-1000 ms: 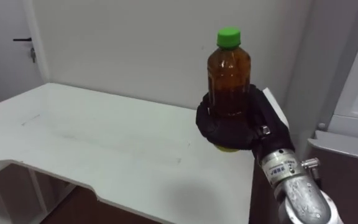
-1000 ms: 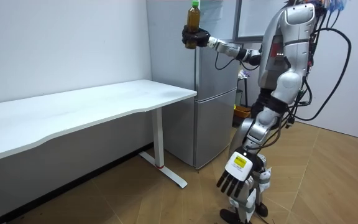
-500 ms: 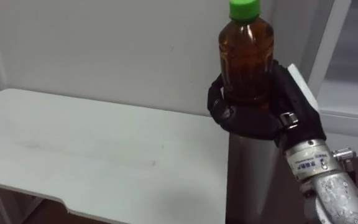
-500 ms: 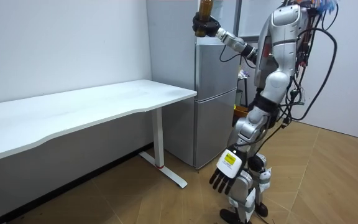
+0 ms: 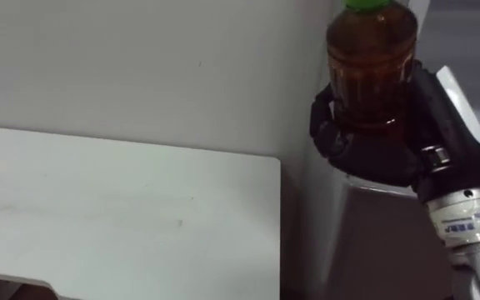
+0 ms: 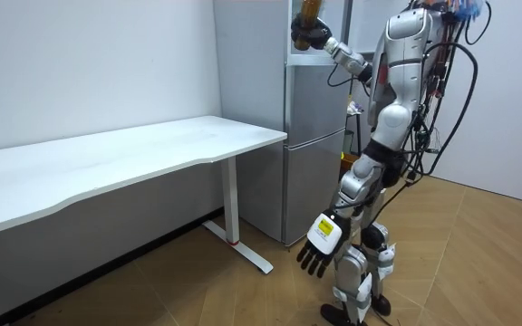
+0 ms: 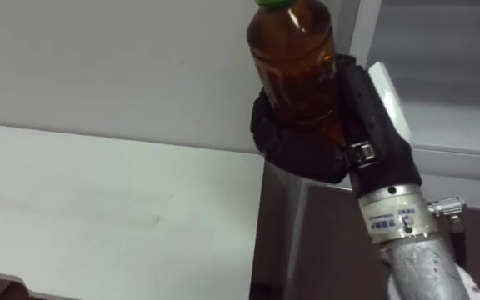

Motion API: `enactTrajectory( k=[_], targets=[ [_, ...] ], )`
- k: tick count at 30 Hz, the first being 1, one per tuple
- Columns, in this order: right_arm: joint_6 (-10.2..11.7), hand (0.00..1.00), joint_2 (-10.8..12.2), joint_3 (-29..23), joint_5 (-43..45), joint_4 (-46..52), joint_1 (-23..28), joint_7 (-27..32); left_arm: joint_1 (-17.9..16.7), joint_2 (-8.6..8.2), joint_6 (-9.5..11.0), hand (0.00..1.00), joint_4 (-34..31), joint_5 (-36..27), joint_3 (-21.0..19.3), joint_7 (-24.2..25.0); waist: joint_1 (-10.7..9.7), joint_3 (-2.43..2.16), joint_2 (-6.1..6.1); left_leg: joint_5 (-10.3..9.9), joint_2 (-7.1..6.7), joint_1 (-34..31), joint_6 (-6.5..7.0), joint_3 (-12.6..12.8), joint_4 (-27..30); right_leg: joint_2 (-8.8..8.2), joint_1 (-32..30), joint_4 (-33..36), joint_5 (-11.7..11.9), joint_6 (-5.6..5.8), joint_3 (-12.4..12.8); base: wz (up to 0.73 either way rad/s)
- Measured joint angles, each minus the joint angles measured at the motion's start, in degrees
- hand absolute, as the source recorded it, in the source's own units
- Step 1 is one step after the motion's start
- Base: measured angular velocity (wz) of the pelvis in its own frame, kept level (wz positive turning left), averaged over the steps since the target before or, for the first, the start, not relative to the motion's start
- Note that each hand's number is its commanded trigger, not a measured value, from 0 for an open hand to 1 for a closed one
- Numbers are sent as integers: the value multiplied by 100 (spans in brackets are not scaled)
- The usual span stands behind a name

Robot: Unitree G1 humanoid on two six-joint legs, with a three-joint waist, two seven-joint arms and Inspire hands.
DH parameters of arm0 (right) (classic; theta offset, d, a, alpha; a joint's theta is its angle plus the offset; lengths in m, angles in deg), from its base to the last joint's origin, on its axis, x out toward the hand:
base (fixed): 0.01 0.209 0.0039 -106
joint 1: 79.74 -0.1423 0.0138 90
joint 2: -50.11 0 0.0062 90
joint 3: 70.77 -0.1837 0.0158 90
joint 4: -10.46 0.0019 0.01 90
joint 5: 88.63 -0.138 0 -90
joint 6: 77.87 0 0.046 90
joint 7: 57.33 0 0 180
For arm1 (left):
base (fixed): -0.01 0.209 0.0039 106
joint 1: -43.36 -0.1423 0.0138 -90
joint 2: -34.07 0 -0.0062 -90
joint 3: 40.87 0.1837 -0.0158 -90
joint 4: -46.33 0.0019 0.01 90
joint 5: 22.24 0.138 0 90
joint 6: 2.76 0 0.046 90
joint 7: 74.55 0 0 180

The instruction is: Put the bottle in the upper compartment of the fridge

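A bottle (image 5: 372, 62) of brown liquid with a green cap stands upright in my right hand (image 5: 382, 154), whose black fingers are curled round its lower half. In the right eye view the bottle (image 7: 294, 54) and the hand (image 7: 307, 154) sit in front of the grey fridge (image 7: 307, 242), level with its upper part. The room view has the bottle (image 6: 308, 11) raised high against the fridge (image 6: 315, 136), with my right hand (image 6: 306, 36) under it. My left hand (image 6: 320, 249) hangs low by my legs, fingers spread.
A white table (image 5: 123, 208) runs along the wall on my left, its end close to the fridge. The table (image 6: 107, 163) has a leg (image 6: 234, 208) near the fridge. A pale shelf (image 7: 448, 158) shows to the right of my hand.
My right hand has carried the bottle higher and rightwards to the fridge's upper part. I have turned from the table toward the fridge, so the eye views shifted. My left hand swung slightly.
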Motion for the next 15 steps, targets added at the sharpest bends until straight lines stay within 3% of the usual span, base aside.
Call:
enactTrajectory(
  k=[4,8,15],
  targets=[
    [0,100,-3,-86,138,45,11,2,-5,1,1,0,-14,45,-33,2,5,-6,34,-13,74,68,-16,206,-28,17,-26,6,44,-27,151,-26],
    [0,100,-176,-95,156,45,80,41,-58,-1,4,0,-102,45,-6,1,-55,2,50,-29,92,89,-27,251,-14,19,-20,22,50,-36,135,-7],
    [1,100,-247,-380,38,7,140,75,-93,0,6,0,-150,43,-15,-4,-179,14,7,-55,90,93,-18,272,7,32,-43,13,51,-35,238,-2]
  ],
)
